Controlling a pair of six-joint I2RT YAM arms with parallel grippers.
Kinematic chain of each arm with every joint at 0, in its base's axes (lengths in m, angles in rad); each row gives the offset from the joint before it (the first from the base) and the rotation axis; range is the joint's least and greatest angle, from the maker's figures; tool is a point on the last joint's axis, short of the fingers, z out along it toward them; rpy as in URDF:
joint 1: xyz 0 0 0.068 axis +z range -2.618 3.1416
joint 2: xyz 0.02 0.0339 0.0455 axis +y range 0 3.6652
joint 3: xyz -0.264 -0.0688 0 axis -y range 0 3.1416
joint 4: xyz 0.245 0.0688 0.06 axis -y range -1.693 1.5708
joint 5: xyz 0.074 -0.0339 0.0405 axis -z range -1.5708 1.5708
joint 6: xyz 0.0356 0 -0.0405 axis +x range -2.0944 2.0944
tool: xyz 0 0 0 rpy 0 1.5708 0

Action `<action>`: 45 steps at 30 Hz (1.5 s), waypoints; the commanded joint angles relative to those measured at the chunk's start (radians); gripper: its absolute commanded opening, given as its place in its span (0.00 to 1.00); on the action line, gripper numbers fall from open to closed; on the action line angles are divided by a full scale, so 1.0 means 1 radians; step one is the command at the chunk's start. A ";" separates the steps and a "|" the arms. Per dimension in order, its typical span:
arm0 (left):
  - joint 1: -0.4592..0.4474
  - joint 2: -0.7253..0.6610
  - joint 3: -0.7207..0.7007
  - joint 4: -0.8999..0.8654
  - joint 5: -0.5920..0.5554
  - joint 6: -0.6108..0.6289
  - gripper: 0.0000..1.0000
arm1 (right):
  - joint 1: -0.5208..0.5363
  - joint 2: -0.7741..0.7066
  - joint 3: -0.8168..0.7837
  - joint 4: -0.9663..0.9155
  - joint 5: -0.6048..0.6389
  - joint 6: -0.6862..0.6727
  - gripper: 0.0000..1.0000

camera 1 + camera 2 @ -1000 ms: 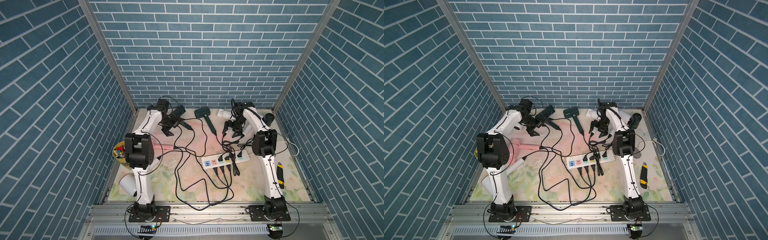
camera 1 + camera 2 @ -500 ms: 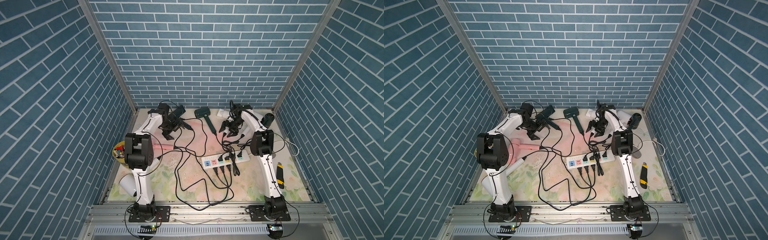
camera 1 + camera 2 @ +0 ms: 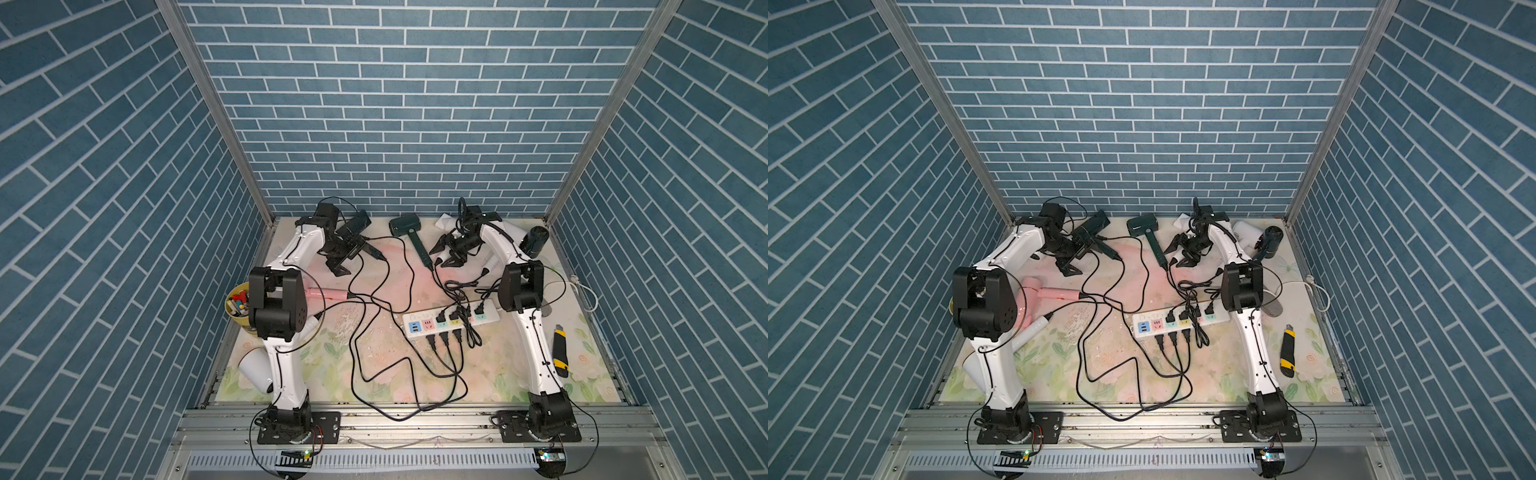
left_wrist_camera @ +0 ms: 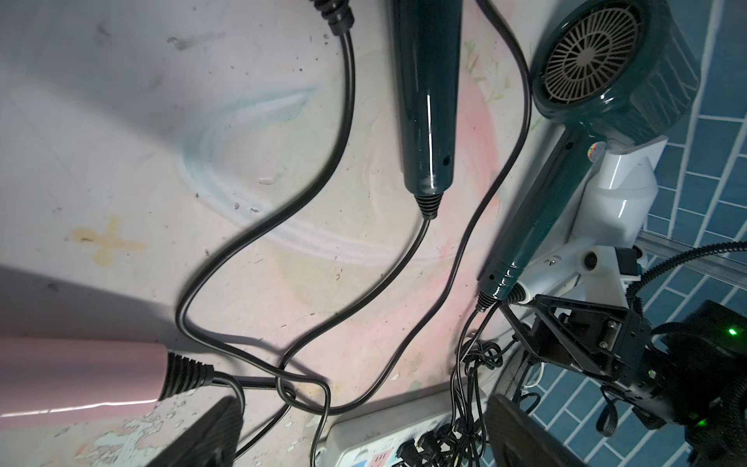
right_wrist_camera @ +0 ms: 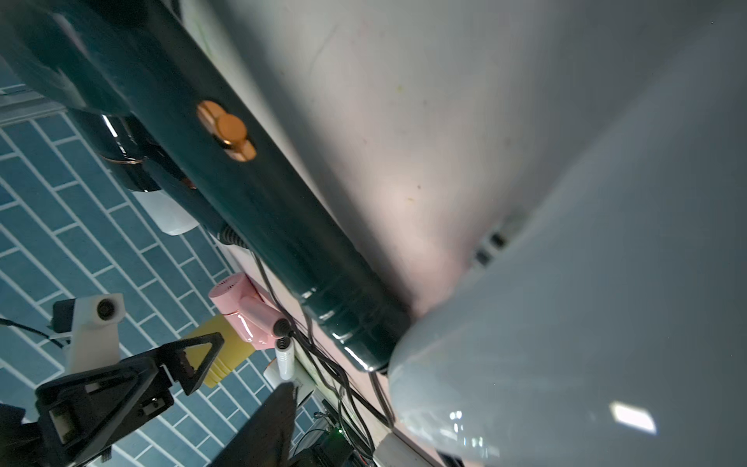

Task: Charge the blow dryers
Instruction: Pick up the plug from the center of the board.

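The left gripper (image 3: 336, 262) was held wide open above the mat, and nothing was caught between its fingers. Just beside it, toward the back wall, a dark green blow dryer (image 3: 358, 222) was lying.

The right gripper (image 3: 442, 255) was seen with its jaws apart, and the handle end of a white blow dryer (image 4: 614, 194) was found at its fingertips. Whether this handle was already squeezed could not be told.

Between the two grippers a second dark green blow dryer (image 3: 409, 230) was laid, its head near the back wall and its handle pointed toward the front. A pink blow dryer (image 3: 328, 294) was seen on the left side, partly hidden by the left arm. A dark blow dryer (image 3: 536, 241) was placed in the far right corner, and another white blow dryer (image 3: 257, 370) was lying at the near left edge.

Near the right arm a white power strip (image 3: 492, 316) was laid, and several black plugs were seated in it. A yellow-and-black utility knife (image 3: 560, 349) was left at the right side.
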 commanded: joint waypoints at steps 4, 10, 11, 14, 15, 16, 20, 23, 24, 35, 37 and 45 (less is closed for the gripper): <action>-0.015 0.024 0.013 -0.024 0.008 0.010 0.99 | -0.001 0.034 0.084 0.107 -0.092 0.089 0.70; -0.017 0.008 0.055 -0.076 -0.065 0.047 0.99 | -0.009 -0.030 0.082 0.076 -0.013 0.054 0.69; -0.017 0.008 0.066 -0.091 -0.083 0.055 0.98 | -0.011 -0.045 0.082 0.064 0.009 0.041 0.69; -0.017 0.012 0.113 -0.140 -0.127 0.081 0.98 | -0.014 -0.096 0.058 0.031 0.057 -0.018 0.69; -0.017 0.015 0.131 -0.151 -0.137 0.090 0.98 | -0.014 -0.110 0.048 0.020 0.071 -0.036 0.69; -0.017 0.017 0.155 -0.164 -0.151 0.101 0.98 | -0.014 -0.129 0.035 0.007 0.083 -0.058 0.70; -0.017 0.028 0.252 -0.213 -0.181 0.140 0.98 | -0.014 -0.199 -0.004 -0.039 0.140 -0.141 0.72; -0.015 0.024 0.296 -0.253 -0.206 0.158 0.97 | -0.014 -0.240 -0.024 -0.069 0.169 -0.188 0.75; -0.015 0.019 0.304 -0.260 -0.214 0.162 0.97 | -0.014 -0.248 -0.026 -0.078 0.175 -0.199 0.75; -0.014 -0.087 0.351 -0.195 -0.279 0.130 0.96 | -0.015 -0.390 -0.072 -0.064 0.304 -0.228 0.82; -0.014 -0.095 0.353 -0.167 -0.271 0.113 0.97 | -0.016 -0.412 -0.073 -0.056 0.328 -0.226 0.83; -0.033 0.099 0.452 -0.140 -0.188 0.000 0.93 | -0.019 -0.341 -0.003 -0.063 0.260 -0.182 0.77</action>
